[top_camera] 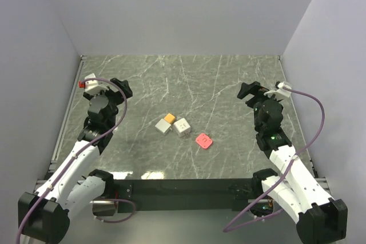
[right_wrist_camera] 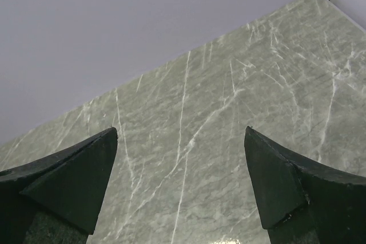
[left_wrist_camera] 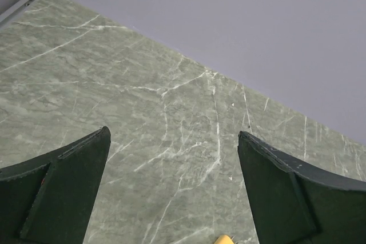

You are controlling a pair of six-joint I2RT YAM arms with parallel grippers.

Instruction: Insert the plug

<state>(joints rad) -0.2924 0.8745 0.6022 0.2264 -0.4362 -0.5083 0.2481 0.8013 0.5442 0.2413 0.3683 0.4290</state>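
The left arm and right arm sit folded back on either side, probably to leave the middle free before any reach begins. The left gripper and right gripper hang above bare stone with their jaws spread wide apart, holding nothing and well away from the parts. Those parts lie loose between the arms, near the table's centre. A white cube, with small marks on its top face that may be socket holes, sits just beside a grey block with an orange block behind it. A flat pink piece, likely the plug, lies a little apart to the right. Nothing is joined yet, so the task appears not to have started. Plain pale lilac walls close the space on three sides. The table is grey-green stone with white veins, smooth and faintly glossy at the near edge, so small parts may slide when nudged.
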